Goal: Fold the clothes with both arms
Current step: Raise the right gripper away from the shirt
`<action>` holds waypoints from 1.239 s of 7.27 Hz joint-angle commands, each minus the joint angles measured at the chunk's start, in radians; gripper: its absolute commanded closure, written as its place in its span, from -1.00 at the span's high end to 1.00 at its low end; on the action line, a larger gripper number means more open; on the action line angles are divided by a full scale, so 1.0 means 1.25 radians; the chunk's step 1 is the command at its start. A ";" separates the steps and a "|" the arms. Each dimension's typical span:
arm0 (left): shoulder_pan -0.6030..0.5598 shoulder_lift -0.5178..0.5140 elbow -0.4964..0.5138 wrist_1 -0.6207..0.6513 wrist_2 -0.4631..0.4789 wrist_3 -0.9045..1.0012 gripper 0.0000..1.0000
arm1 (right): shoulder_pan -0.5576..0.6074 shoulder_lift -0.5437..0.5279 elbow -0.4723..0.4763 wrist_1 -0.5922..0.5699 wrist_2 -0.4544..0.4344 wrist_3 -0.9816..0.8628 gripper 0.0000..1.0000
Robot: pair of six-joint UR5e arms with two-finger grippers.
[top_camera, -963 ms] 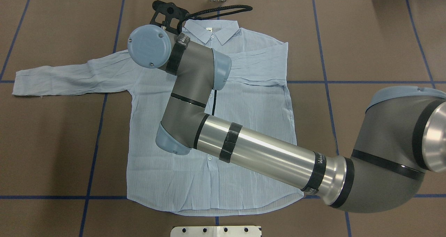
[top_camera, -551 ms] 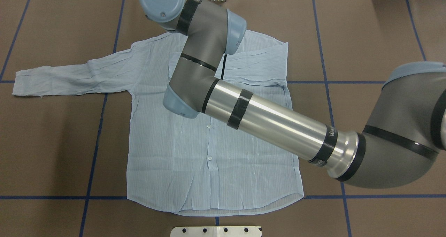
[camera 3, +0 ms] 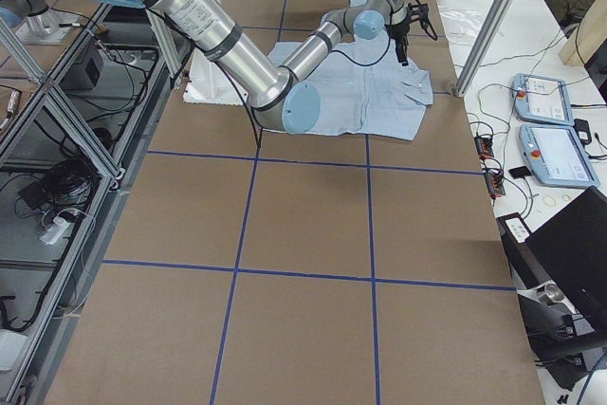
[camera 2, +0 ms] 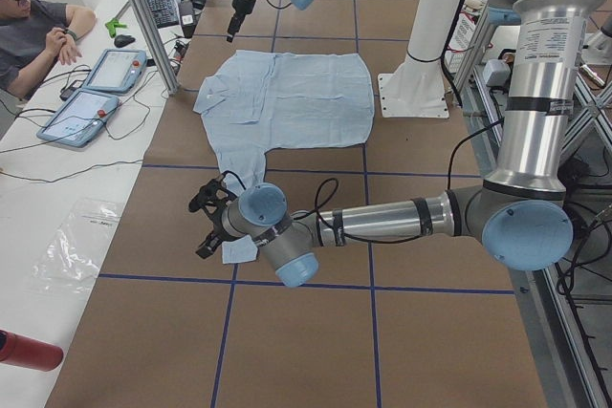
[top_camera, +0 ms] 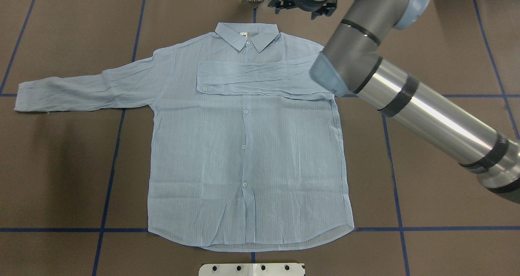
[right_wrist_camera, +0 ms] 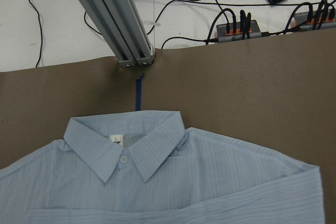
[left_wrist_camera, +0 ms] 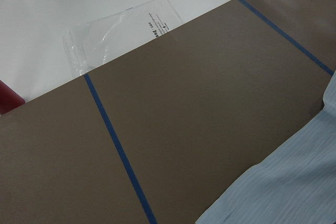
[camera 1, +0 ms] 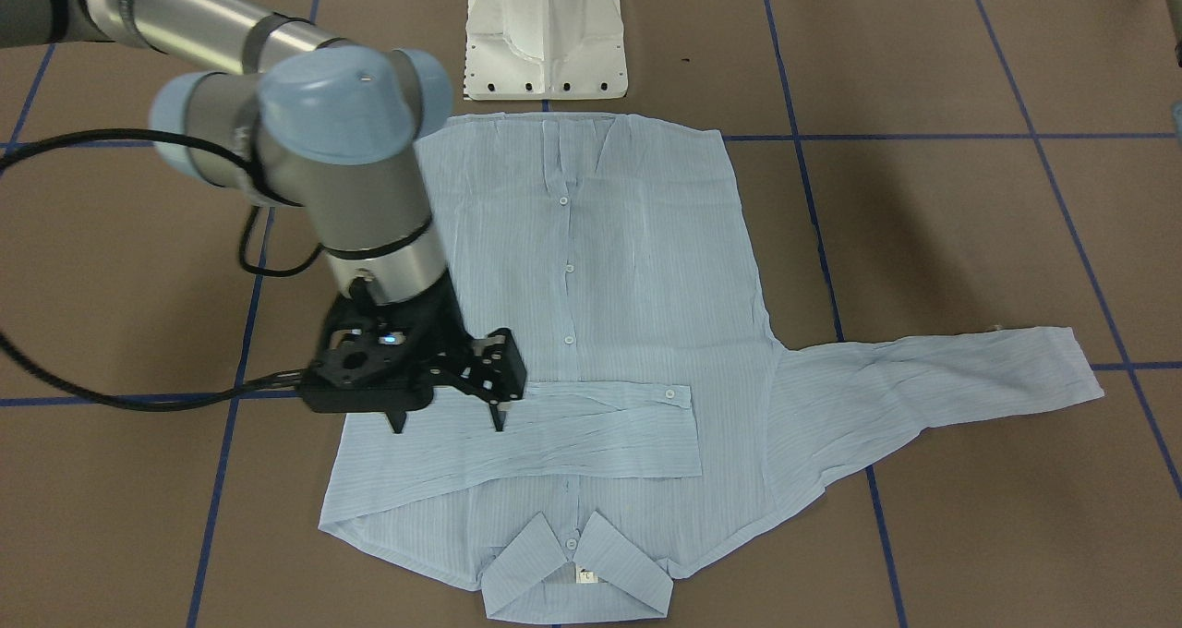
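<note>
**RIGHT ARM CLEARED; 1 SLEEVE FOLDED, 1 TO GO**

Right arm (top_camera: pixel 406 101): swung off the shirt (top_camera: pixel 248 154) to the far right since 1 second ago.
Right claw (camera 1: pixel 449 423): fingers apart, empty, raised.
Shirt: flat on the bench (top_camera: pixel 447 44), buttons up. Folded sleeve (top_camera: pixel 260 79) lies across the chest; spread sleeve (top_camera: pixel 81 89) reaches out left.
Left claw (camera 2: pixel 208 222): near that cuff; fingers apart.
Handling, judged: pinch the cuff layer only, lift low, and lay it straight across, parallel to sleeve 1.

L hand (camera 2: pixel 202 228) open, finger gap wide.
</note>
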 commanded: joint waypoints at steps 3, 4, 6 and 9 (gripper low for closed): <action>0.239 0.000 0.073 -0.155 0.266 -0.462 0.67 | 0.192 -0.264 0.172 0.011 0.225 -0.286 1.00; 0.258 0.000 0.095 -0.171 0.274 -0.474 0.59 | 0.204 -0.292 0.193 0.011 0.235 -0.297 1.00; 0.284 0.001 0.118 -0.171 0.309 -0.471 0.50 | 0.205 -0.297 0.195 0.012 0.233 -0.299 1.00; 0.285 0.017 0.115 -0.172 0.307 -0.460 0.50 | 0.205 -0.306 0.196 0.012 0.229 -0.299 1.00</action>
